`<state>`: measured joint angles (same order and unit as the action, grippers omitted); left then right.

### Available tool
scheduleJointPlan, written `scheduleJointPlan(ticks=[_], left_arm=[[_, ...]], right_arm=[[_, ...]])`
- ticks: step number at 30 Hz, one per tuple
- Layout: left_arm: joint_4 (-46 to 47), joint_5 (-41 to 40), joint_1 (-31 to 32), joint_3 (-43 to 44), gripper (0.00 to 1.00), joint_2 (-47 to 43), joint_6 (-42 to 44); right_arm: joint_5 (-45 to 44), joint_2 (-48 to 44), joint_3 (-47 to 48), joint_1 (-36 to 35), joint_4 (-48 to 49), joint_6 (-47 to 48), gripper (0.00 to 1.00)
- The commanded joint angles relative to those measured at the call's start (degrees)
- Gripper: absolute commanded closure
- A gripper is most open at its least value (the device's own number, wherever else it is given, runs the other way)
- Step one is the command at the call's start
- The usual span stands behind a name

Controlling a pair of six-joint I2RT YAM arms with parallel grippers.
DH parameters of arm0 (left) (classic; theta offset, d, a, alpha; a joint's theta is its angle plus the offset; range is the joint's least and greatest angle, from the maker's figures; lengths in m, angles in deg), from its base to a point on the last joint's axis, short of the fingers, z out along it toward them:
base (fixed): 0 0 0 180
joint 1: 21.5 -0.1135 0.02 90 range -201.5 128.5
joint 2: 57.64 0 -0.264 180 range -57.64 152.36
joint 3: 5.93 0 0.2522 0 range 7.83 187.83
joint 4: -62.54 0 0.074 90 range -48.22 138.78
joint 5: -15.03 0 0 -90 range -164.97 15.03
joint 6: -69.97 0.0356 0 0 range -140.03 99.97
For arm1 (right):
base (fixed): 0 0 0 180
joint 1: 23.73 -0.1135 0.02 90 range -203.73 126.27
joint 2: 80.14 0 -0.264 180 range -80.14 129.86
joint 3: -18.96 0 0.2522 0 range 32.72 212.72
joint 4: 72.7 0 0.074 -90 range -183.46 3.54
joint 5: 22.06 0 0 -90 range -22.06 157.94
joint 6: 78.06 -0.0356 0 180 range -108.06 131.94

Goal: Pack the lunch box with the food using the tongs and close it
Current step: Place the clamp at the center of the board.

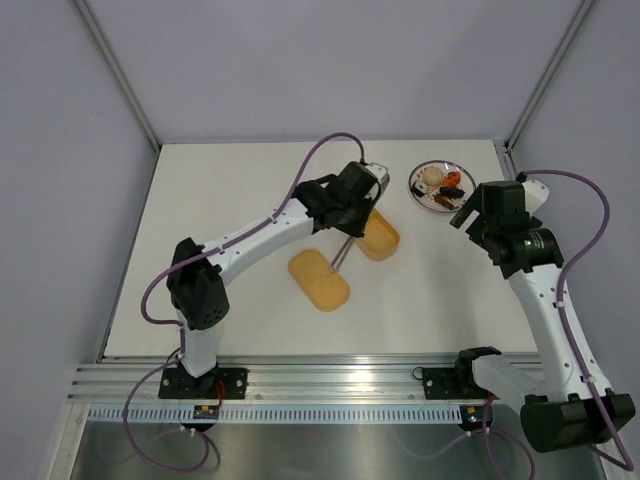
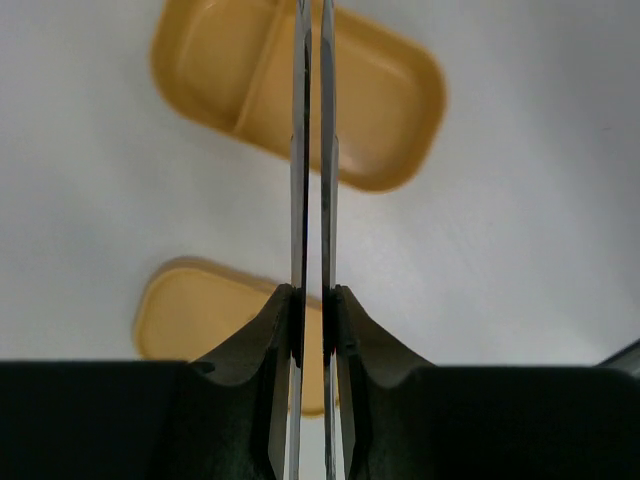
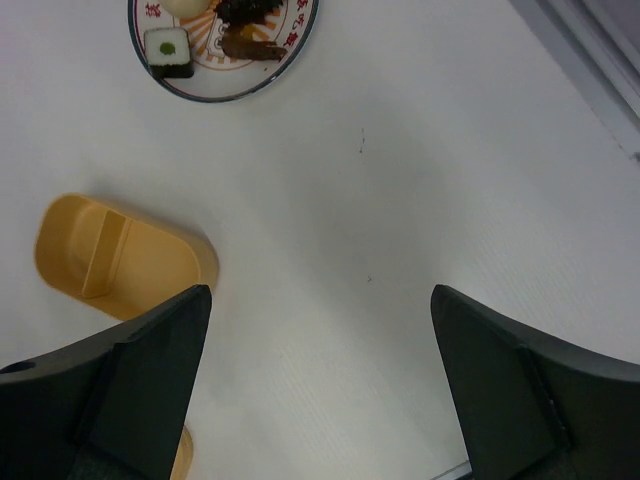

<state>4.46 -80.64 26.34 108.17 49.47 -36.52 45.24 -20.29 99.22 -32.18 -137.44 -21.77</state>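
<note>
The tongs (image 2: 301, 150) are pinched between my left gripper's (image 2: 314, 292) fingers, their two silver arms squeezed nearly parallel. In the top view the left gripper (image 1: 350, 208) hangs over the table's middle, and the tongs (image 1: 342, 252) slant down between the box and its lid. The open mustard lunch box (image 1: 380, 237) (image 2: 390, 100) shows two compartments with nothing in them. Its flat lid (image 1: 319, 280) (image 2: 195, 310) lies apart beside it. The food (image 1: 440, 182) (image 3: 168, 48) sits on a round patterned plate. My right gripper (image 1: 465, 213) (image 3: 320, 290) is open over bare table, to the right of the box (image 3: 110, 255).
The patterned plate (image 1: 441, 200) (image 3: 290, 45) rests at the back right of the white table. Grey walls and metal posts close off the back and sides. An aluminium rail (image 1: 320, 375) runs along the near edge by the arm bases.
</note>
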Motion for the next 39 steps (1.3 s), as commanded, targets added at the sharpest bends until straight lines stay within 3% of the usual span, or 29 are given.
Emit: scheduleJointPlan(ticks=[1, 10, 15, 18, 20, 22, 24, 26, 34, 39], left_arm=[[0.63, 1.53, 5.07, 7.41, 0.79, 4.93, -3.54], [1.6, 4.97, 12.36, 20.5, 0.77, 16.63, -6.01], [0.9, 7.43, 13.16, 29.9, 0.75, 26.38, -6.79], [2.21, 7.87, 13.43, 31.06, 0.73, 29.64, -8.11], [3.61, 8.31, 13.51, 31.24, 0.67, 30.61, -8.73], [3.97, 8.48, 13.51, 32.02, 0.46, 31.84, -8.91], [4.06, 8.57, 13.51, 32.73, 0.31, 32.19, -8.47], [4.15, 8.84, 13.51, 33.7, 0.25, 32.02, -7.86], [4.24, 9.62, 13.51, 32.12, 0.24, 25.88, -4.87], [2.92, 8.58, 13.43, 27.3, 0.24, 15.8, -2.59]], right_arm=[[-4.54, -5.09, 1.88, 1.94, -1.4, -2.58, 0.01], [-10.7, -16.94, -0.05, 3.35, -3.51, -6.01, 0.01], [-11.14, -20.39, -1.9, 3.35, -4.21, -6.45, 0.01], [-11.4, -20.92, -2.25, 3.44, -5.53, -6.89, 0.01], [-11.14, -21.18, -2.69, 3.35, -5.88, -7.15, 0.01], [-10.7, -21.27, -2.95, 3.35, -5.88, -7.33, 0.01], [-10.44, -21.27, -3.13, 3.44, -6.23, -7.33, 0.01], [-10.35, -21.27, -3.13, 3.35, -6.5, -7.51, 0.0], [-10.26, -20.83, -3.22, 3.35, -8.6, -8.29, 0.01], [-8.42, -20.57, -4.36, 3.35, -10.45, -9.09, 0.0]])
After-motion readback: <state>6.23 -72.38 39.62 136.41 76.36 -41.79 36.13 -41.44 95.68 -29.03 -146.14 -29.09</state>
